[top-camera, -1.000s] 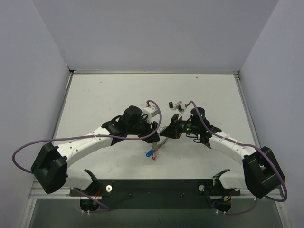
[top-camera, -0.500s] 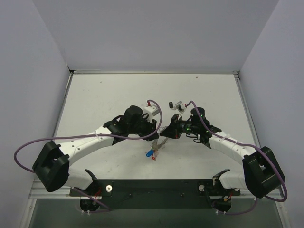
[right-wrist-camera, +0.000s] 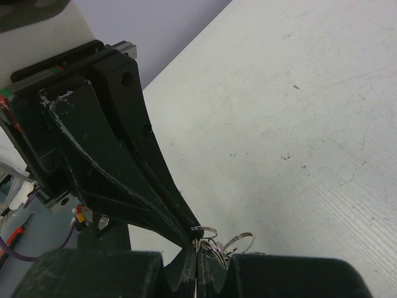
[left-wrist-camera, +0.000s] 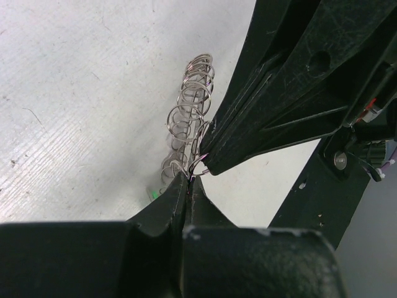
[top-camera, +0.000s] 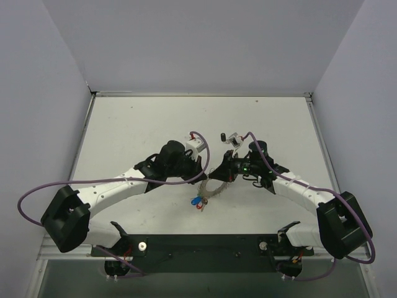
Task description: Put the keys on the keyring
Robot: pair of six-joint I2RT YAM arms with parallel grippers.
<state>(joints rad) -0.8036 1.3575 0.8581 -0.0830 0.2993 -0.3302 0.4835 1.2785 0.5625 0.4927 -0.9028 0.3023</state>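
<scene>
So the white bench point(top-camera: 136, 124) has both my arms bent in toward each other, meeting around the middle and a bit closer to the near edge than the far one.

My left claw point(left-wrist-camera: 186, 186) is squeezed right down, its fingers pressed together with a thin loop of wire nipped at the very tips. My right claw point(right-wrist-camera: 200, 251) is clamped narrow too, tips on the same bunch of wire loops. From either wrist cam the two claws are basically nose to nose, tips touching or as good as.

The keyring point(left-wrist-camera: 191, 112) is what they've both got hold of. Edge-on it looks like a slinky of silvery loops running away from my left fingertips toward the near edge. From above it's a ring just on the near-edge side of where the claws meet. Can't tell whether it's resting on the bench or hanging off it.

The keys point(top-camera: 198, 201) sit in a tiny clump right at the ring's near-left side, with blue, red and green heads showing. I honestly can't tell if they're on the ring or just beside it.
</scene>
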